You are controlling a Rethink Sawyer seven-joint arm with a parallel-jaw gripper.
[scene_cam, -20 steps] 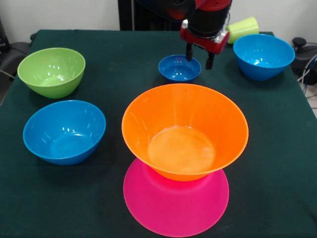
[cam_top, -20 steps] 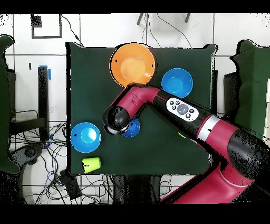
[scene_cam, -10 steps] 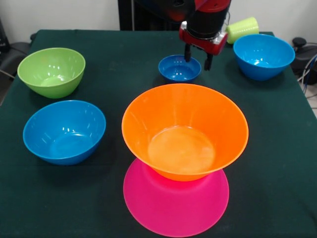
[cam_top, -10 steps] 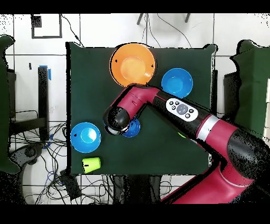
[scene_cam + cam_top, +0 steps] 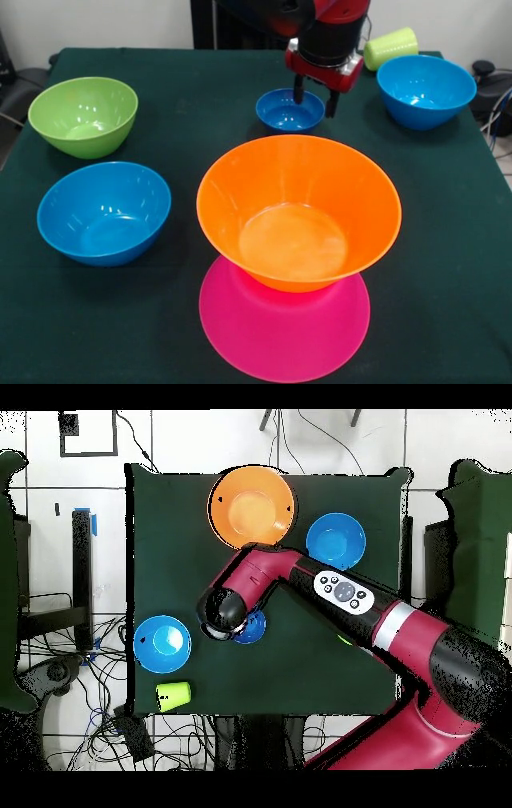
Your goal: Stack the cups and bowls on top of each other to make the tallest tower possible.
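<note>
Dark-blue small bowl (image 5: 290,110) straddled at rim by spread jaws, gripper (image 5: 313,93) low. Risk judged: glossy rim slipped on closing, bowl tipped onto bench (image 5: 448,264).

Desk (image 5: 170,534) covered in dark green cloth stands on a pale tiled floor (image 5: 60,494); loose cables (image 5: 85,709) lie beside it.

No readable text, label or number appears anywhere (bowls and table cloth are plain).
</note>
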